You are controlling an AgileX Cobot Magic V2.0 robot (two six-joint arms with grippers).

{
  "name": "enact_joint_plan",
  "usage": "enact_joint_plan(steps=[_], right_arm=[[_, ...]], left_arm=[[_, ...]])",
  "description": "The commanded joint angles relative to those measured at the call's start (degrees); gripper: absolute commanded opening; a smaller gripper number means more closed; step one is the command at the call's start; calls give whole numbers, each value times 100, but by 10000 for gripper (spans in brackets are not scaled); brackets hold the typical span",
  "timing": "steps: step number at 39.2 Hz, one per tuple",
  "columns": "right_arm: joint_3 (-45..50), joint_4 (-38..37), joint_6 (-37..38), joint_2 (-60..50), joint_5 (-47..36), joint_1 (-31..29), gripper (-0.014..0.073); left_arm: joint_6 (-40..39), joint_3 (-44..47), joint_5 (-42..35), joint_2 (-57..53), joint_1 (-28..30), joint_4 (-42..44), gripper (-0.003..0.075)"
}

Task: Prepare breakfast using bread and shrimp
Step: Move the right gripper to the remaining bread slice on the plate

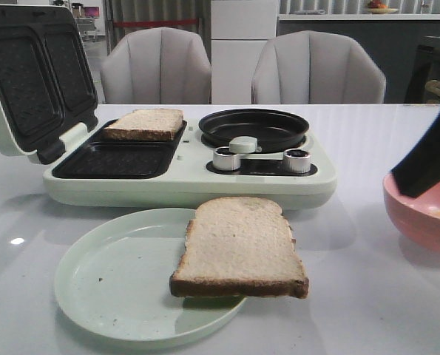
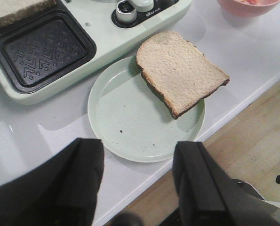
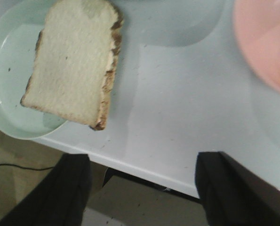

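White table (image 1: 367, 222) bears sandwich maker (image 1: 190, 174), green plate (image 1: 116, 285), apparently pink bowl (image 1: 419, 214)

Dining room: table (image 1: 367, 140), upholstered chairs (image 1: 157, 66)

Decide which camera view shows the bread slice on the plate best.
The left wrist view: the whole bread slice and plate are sharp from above. The front view shows it foreshortened; the right wrist view cuts off its top.

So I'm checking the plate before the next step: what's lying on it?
One bread slice rests on the pale green plate, overhanging its right rim. A few dark crumbs dot the bare part. Whatever lies beneath the slice is covered.
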Motion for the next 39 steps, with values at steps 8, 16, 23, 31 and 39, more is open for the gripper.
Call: enact_joint_plan(steps=[8,16,23,31,39], right_arm=[[-464,976,-106,1411,-728,658,580],[-1119,991,-151,2312,-290,658,580],[-1734,1028,-205,2901,6,658,580],[-2309,1034,-205,3429,330,658,580],[-2717,1046,-245,3789,705,658,580]], left_arm=[[-6,-165,-423,-27,-35,-11,401],[-6,-165,-423,-27,-35,-11,401],[-6,-165,-423,-27,-35,-11,401],[-6,-165,-423,-27,-35,-11,401],[-6,-165,-423,-27,-35,-11,402]])
